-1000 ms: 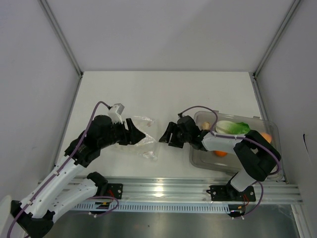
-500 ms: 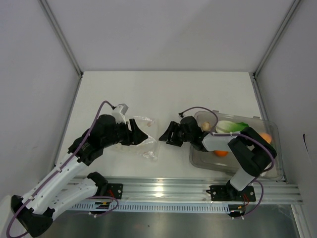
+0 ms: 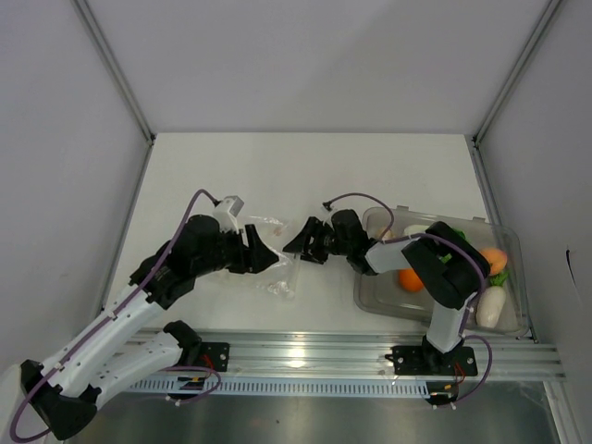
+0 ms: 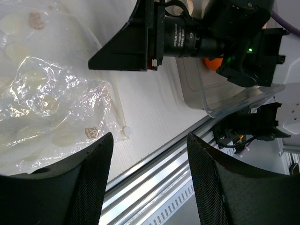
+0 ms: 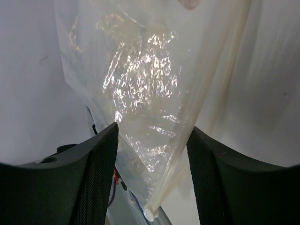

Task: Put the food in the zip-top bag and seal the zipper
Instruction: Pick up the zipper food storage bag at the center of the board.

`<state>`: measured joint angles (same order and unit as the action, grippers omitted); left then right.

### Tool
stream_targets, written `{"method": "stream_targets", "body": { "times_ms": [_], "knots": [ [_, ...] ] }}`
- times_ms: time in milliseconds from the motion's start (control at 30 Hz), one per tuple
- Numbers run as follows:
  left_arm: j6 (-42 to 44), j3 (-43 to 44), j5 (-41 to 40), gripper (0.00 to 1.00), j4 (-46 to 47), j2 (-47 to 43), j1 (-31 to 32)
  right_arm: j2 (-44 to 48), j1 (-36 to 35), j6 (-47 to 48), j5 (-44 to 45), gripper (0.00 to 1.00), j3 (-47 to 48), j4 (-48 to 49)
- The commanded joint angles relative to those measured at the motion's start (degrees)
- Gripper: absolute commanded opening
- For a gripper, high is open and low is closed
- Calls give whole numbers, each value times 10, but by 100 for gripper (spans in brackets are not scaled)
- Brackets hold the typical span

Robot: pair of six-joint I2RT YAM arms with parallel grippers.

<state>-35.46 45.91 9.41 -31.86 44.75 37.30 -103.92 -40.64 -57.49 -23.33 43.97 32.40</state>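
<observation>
The clear zip-top bag (image 3: 280,275) lies crumpled on the white table (image 3: 305,176), left of centre in the top view. Its zipper (image 5: 213,89) strip runs down the right side of the right wrist view. The left gripper (image 3: 266,256) sits over the bag's left part, fingers spread wide around nothing. The right gripper (image 3: 298,242) faces it from the right, jaws also apart, gripping nothing. At the lower right, a clear tray (image 3: 370,301) holds at least 5 foods: an orange (image 3: 410,278), a round tan one, a white egg-like piece (image 3: 488,307), a reddish-orange fruit (image 3: 495,256) and a sliver of green lettuce (image 3: 504,275).
</observation>
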Motion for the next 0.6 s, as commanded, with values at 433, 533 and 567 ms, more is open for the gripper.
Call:
{"method": "stream_targets", "body": {
  "times_ms": [433, 533, 567],
  "knots": [
    [19, -7, -27, 65, -1, 20, 36, -57, 47, -22, -97, 0, 56, 120],
    [21, 9, -90, 64, -24, 36, 73, -22, 34, 2, -74, 0, 65, 44],
    [20, 21, -122, 64, -33, 49, 87, 6, 29, 11, -53, 0, 71, 17]
  ]
}}
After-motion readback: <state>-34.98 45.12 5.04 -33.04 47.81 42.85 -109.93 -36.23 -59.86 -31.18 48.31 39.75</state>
